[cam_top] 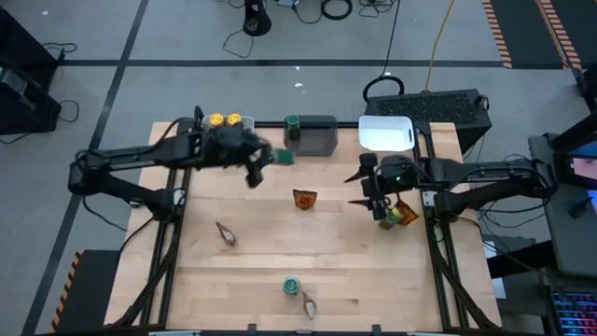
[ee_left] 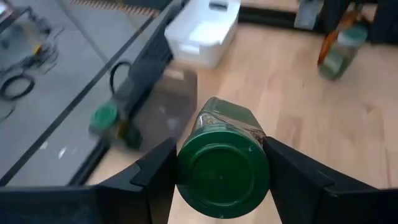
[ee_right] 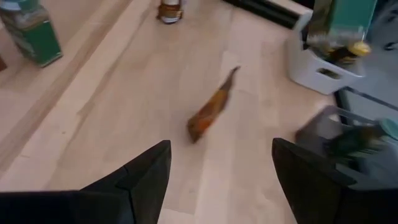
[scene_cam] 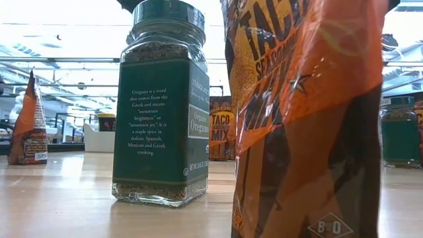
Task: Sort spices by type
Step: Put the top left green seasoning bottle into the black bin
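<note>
Jar (ee_left: 222, 163) between left tool (ee_left: 217, 180) fingers

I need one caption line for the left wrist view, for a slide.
Left gripper holds a green-lidded spice jar above the wooden table, with a white bin ahead.

A dark green label and lid mark the oregano jar (scene_cam: 162, 106); the taco packet (scene_cam: 304, 119) is orange with black lettering; the tabletop (cam_top: 261, 271) is pale wood.

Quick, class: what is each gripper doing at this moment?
Left gripper: closed on a green-lidded jar.
Right gripper: open, holding nothing.
</note>
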